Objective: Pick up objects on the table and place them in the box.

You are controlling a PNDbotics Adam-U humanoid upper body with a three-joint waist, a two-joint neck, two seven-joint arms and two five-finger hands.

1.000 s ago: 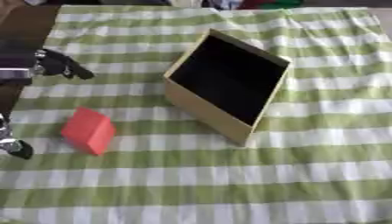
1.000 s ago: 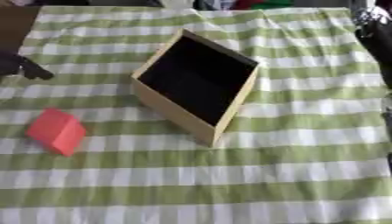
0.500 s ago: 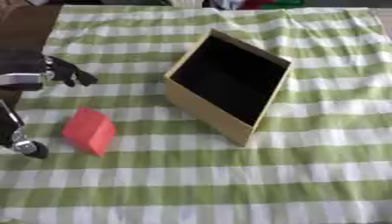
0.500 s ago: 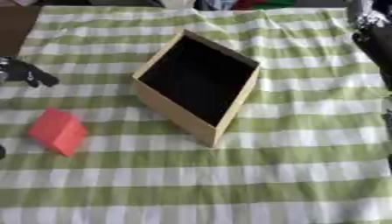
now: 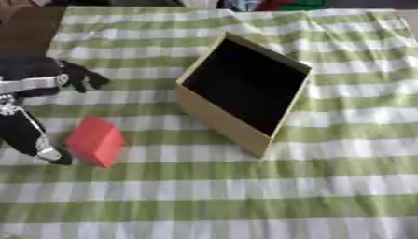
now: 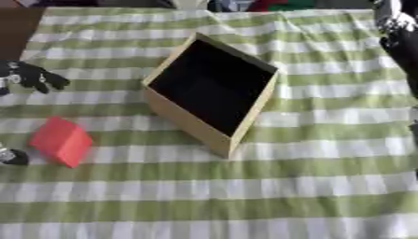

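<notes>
- The red block (image 5: 95,140) lies on the green-and-white striped cloth (image 5: 245,196) that covers the table, at the near left. Nothing has hold of it.
- My left hand (image 5: 32,100) is at the left edge, right beside the block. One dark finger hangs well above the cloth, in view by the block's left near corner; it does not touch the block. Other fingers point right, farther back, above the cloth. The hand is spread and grips nothing.
- The box (image 5: 245,91) stands at the centre, right of the block and apart from it. It is tan, turned corner-on to me, with its opening up and its inside dark. I see nothing in it.
- My right hand (image 6: 398,32) shows only in the right eye view, at the far right edge, well apart from the box and block. I cannot tell how its fingers are set.
</notes>
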